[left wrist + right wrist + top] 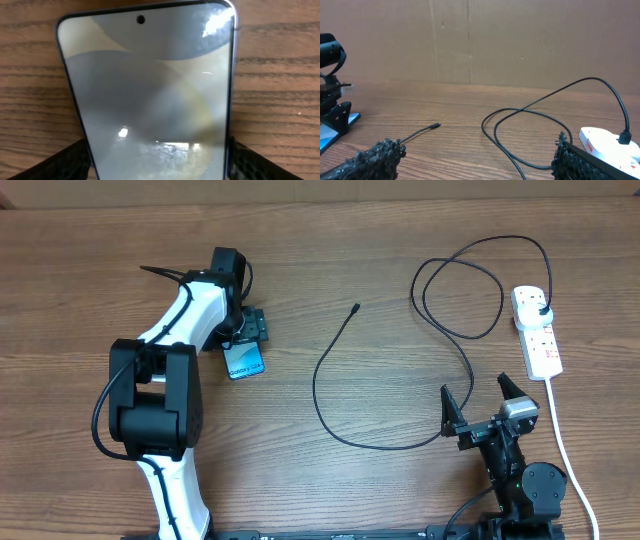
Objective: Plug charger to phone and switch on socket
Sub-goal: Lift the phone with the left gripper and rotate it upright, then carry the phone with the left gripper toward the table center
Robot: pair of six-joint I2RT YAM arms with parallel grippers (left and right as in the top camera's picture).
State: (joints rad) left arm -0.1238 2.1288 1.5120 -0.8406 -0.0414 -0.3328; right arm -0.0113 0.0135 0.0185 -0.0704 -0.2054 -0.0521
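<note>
Phone (245, 363) lies between the left pincer's closing jaws toward the counter's (100, 240) left edge, likely to be steadied for the charger (315, 385), while the right pincer (478, 402) gapes wide.

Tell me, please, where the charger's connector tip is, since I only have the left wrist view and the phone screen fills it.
Observer: The connector tip lies loose on the table. In the overhead view it is to the right of the phone and not touching it.
Operator: Is the cable's other end plugged in?
Observer: Yes, the black plug sits in the end outlet of the socket, on the far right side.
Operator: And what is the right gripper doing?
Observer: The right gripper is open and holds nothing. It is apart from both the socket and the connector tip.
</note>
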